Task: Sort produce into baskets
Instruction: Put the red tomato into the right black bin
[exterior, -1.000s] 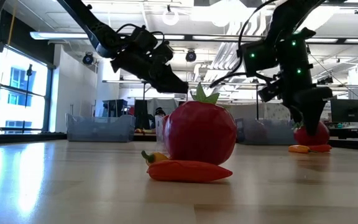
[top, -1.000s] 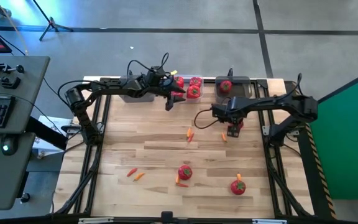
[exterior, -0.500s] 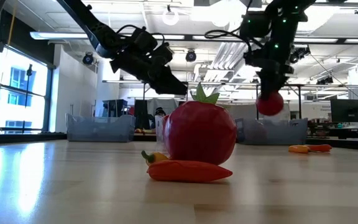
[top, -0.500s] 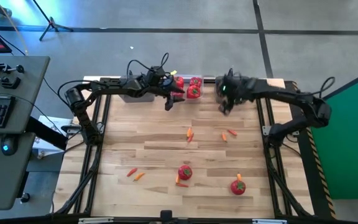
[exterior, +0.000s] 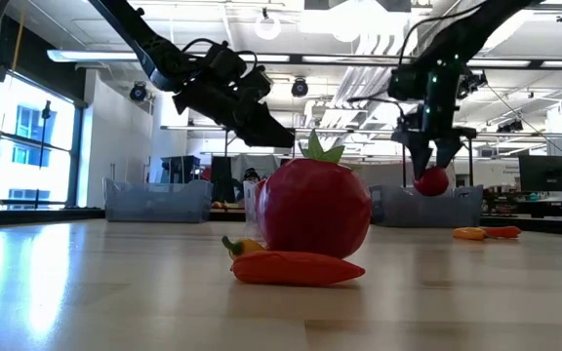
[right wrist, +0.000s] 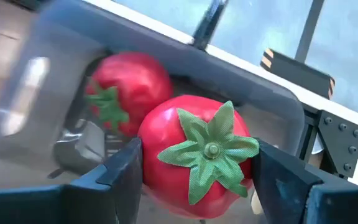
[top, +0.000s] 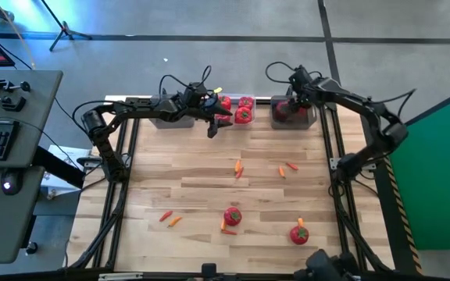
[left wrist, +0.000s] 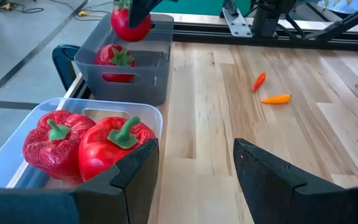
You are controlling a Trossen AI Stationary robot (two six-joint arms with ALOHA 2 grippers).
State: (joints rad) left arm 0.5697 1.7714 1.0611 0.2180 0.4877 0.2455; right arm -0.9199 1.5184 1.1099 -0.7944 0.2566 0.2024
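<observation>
High view: the right end effector (top: 291,102) hangs over the dark grey basket (top: 293,114) at the desk's (top: 209,187) far edge, while the left end effector (top: 217,125) waits, fingers spread and empty, beside the clear basket (top: 237,110) of red peppers. By this judgement the sort is partly done: 2 tomatoes (top: 232,216) remain on the near desk, along with scattered small chili peppers.

Low view: only here is height plain, with the right end effector pinching a tomato (exterior: 431,180) in the air above the grey basket's rim, not yet released. A large tomato and a red-orange chili pepper (exterior: 297,268) fill the foreground.

Left wrist view: it shows 2 of the peppers (left wrist: 114,145) in the clear basket and 1 tomato (left wrist: 114,61) already lying in the grey basket beyond, the carried tomato hanging above it.

Right wrist view: the held tomato (right wrist: 197,155), green stem facing the camera, sits squeezed between both fingers (right wrist: 126,168) over the basket, beside the one in it.
</observation>
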